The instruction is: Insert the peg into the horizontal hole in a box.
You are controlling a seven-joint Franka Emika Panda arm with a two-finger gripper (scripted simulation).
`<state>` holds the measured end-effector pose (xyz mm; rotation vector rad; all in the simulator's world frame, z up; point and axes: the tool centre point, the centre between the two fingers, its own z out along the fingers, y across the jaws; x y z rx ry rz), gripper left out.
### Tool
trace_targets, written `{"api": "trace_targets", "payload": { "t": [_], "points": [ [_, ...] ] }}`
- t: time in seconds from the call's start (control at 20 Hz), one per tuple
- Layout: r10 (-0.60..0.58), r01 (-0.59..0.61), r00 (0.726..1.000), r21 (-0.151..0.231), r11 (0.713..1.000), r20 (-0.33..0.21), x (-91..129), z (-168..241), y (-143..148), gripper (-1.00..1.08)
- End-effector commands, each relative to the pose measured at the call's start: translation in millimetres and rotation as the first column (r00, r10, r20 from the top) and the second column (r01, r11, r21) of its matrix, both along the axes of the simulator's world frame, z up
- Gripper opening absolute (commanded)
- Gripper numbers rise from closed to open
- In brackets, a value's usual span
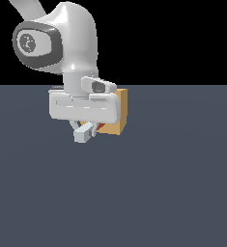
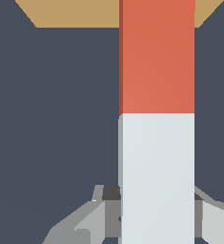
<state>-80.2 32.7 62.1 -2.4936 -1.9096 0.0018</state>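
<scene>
End effector [image 2: 156,209] grips peg [image 2: 157,119], orange end toward box [image 2: 75,13]

Only the box [image 1: 120,112] stands on the desk [image 1: 173,193], near its far edge and directly ahead of the held peg [image 2: 157,119], while the near edge and both side edges lie open around the gripper [image 1: 83,130].

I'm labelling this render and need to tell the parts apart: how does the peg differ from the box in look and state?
The peg is a slim bar in two colours, orange-red at one end and whitish at the other; the box is a plain tan block, far bulkier. The peg is clamped in the gripper at its whitish end, off the floor; the box rests on the floor, ungripped. The peg's orange-red end points toward the box. Both have flat, square-edged faces.
</scene>
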Motion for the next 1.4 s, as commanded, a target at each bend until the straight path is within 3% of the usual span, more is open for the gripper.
{"api": "trace_targets", "payload": {
  "t": [0.0,0.5,1.05,1.35],
  "points": [
    [-0.001,0.001,1.000,0.000,1.000,0.001,0.6,0.7,0.1,-1.00],
    [0.000,0.000,1.000,0.000,1.000,-0.001,1.8,-0.5,9.1,-1.00],
    [0.001,-0.001,1.000,0.001,1.000,0.001,20.9,1.0,77.2,-1.00],
    [0.001,-0.001,1.000,0.001,1.000,0.002,26.7,1.3,92.9,-1.00]
  ]
}}
